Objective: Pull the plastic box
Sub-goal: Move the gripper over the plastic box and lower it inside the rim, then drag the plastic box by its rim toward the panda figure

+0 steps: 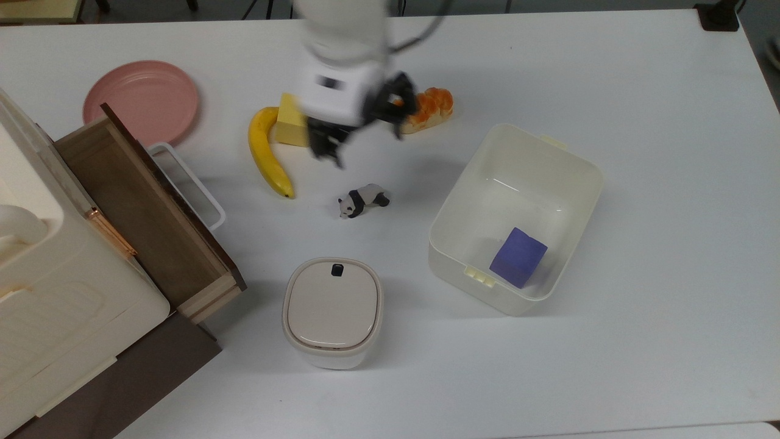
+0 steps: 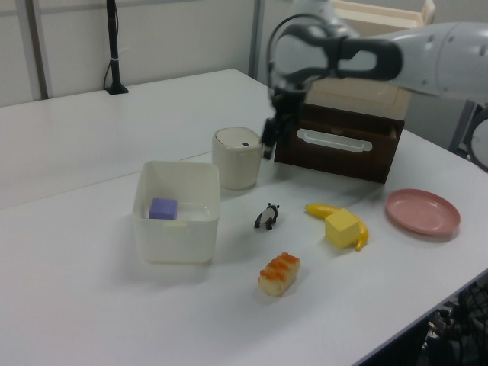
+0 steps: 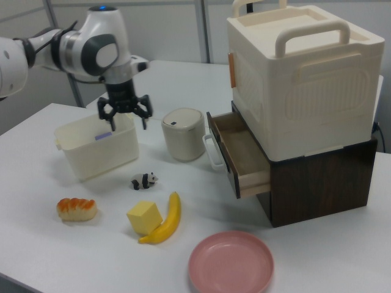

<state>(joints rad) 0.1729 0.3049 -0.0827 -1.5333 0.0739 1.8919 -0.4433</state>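
The plastic box [image 1: 451, 256] is a cream open tub at the top view's right, with a purple cube [image 1: 518, 256] lying inside it. My gripper [image 1: 368, 148] hangs open above the table between the yellow block [image 1: 291, 125] and the bread [image 1: 426, 110], to the left of the box in the top view and clear of it. Nothing is between its fingers. In the right view the gripper [image 3: 124, 125] hovers by the far edge of the box [image 3: 101, 155]. The left view puts the gripper [image 2: 268, 145] just right of the lidded pot, well right of the box [image 2: 175, 240].
A banana [image 1: 265, 155], a toy panda [image 1: 362, 201] and a lidded cream pot [image 1: 332, 311] lie left of the box in the top view. A pink plate [image 1: 141, 100] and a wooden cabinet with its drawer [image 1: 146, 213] pulled out stand at the top view's left.
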